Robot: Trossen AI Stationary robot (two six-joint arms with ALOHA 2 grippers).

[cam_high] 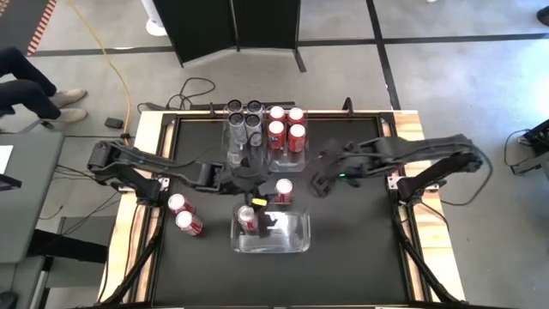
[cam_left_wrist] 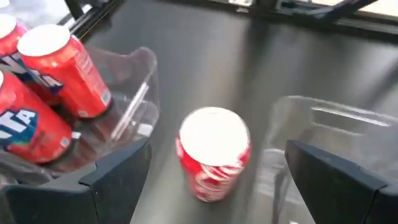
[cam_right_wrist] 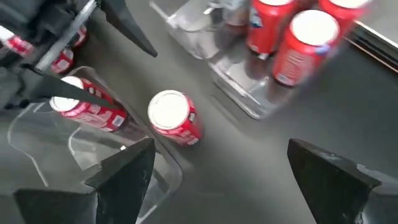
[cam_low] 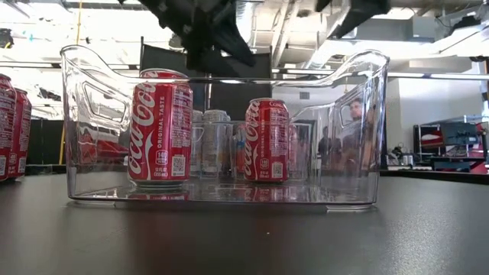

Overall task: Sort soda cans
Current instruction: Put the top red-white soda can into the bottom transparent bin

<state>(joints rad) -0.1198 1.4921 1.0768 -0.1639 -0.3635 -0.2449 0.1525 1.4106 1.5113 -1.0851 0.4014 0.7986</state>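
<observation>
From above, the black table (cam_high: 360,257) holds a clear bin (cam_high: 292,245) near the front middle with one red can (cam_high: 247,218) standing upright inside it, silver top up. Just behind that bin, on the bare tabletop, another red can (cam_high: 284,190) stands upright. At the back, two clear bins sit side by side: the left one holds four silver cans (cam_high: 244,118), the right one four red cans (cam_high: 286,125), all upright. Two more red cans (cam_high: 184,214) stand together near the left edge. The left gripper (cam_high: 250,176) hangs over the middle, between the back bins and the front bin, its fingers spread apart and holding nothing; the right gripper (cam_high: 319,182) hovers just right of the lone can, fingers also apart and empty. At table height, the can in the front bin (cam_low: 160,127) stands with its long axis vertical, lettering running up its side, and the lone can (cam_low: 267,140) shows upright behind it through the clear wall. The left wrist camera looks down on the lone can (cam_left_wrist: 214,152) between its spread fingers (cam_left_wrist: 112,180). The right wrist camera shows the same can (cam_right_wrist: 173,117) upright beside the front bin.
</observation>
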